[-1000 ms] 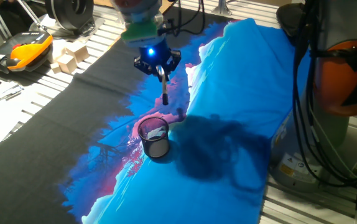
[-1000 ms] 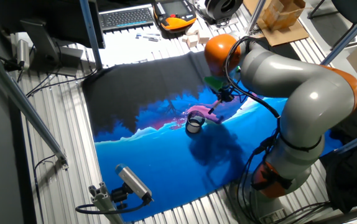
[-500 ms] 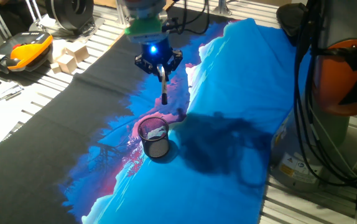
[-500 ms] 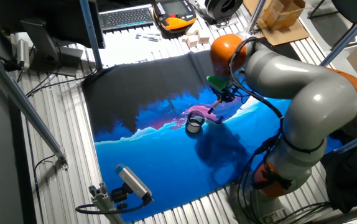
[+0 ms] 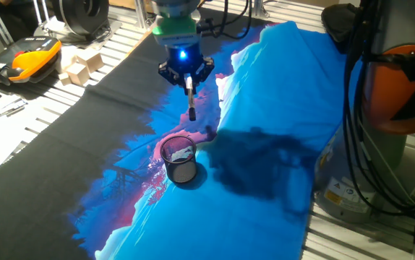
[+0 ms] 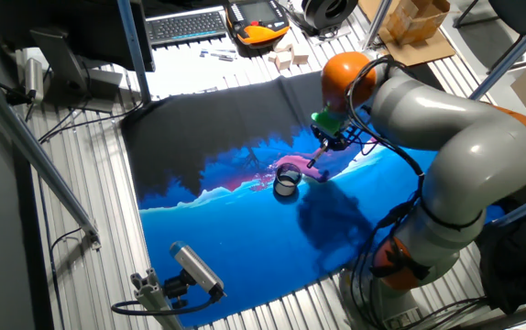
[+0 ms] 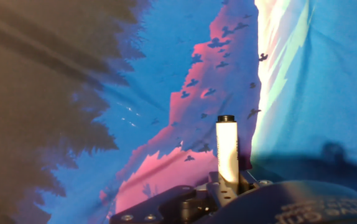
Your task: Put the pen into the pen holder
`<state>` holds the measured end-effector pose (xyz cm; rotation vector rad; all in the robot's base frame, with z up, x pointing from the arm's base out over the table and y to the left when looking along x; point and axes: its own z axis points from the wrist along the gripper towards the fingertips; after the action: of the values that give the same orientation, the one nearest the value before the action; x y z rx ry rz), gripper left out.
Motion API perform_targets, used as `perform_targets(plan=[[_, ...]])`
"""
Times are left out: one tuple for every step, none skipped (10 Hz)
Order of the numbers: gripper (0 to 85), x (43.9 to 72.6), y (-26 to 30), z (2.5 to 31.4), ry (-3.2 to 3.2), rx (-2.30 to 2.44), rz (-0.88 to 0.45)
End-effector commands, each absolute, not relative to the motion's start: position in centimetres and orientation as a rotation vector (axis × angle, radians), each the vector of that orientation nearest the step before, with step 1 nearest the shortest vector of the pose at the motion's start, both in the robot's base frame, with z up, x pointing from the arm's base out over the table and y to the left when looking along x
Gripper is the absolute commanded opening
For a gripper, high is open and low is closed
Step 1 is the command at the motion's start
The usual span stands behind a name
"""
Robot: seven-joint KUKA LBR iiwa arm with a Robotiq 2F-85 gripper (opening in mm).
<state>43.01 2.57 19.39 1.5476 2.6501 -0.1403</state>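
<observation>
My gripper [image 5: 187, 81] is shut on the pen [image 5: 191, 100], a slim white barrel with black ends that hangs down from the fingers above the cloth. In the hand view the pen [image 7: 227, 155] sticks up from between the jaws, black tip on top. In the other fixed view the gripper [image 6: 325, 148] holds the pen [image 6: 317, 159] just right of and above the pen holder [image 6: 286, 182]. The pen holder [image 5: 178, 159] is a dark wire-mesh cup with a pale scrap inside, standing upright on the cloth below and in front of the pen. It is out of the hand view.
A blue, pink and black printed cloth [image 5: 265, 108] covers the table. Wooden blocks [image 5: 81, 63], an orange-and-black device [image 5: 23, 59] and papers with small pens [image 5: 1, 112] lie at the left. A keyboard [image 6: 185, 25] is at the back. The robot base and cables [image 5: 395, 101] stand right.
The gripper with the pen has not moved. The pen holder has not moved.
</observation>
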Motion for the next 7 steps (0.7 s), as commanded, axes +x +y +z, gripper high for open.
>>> perform_targets(plan=[[0.0,43.0,2.6,19.4,2.646,1.552,-0.147],[0.0,43.0,2.6,19.4,2.638,1.57,-0.157],[0.0,43.0,2.6,19.4,2.63,1.579,-0.175],[0.0,43.0,2.6,19.4,2.616,1.593,-0.214],[0.0,42.9,3.1,19.8,2.605,1.603,-0.242],[0.0,42.8,3.9,20.4,2.587,1.626,-0.269],[0.0,42.7,4.6,20.8,2.559,1.658,-0.316]])
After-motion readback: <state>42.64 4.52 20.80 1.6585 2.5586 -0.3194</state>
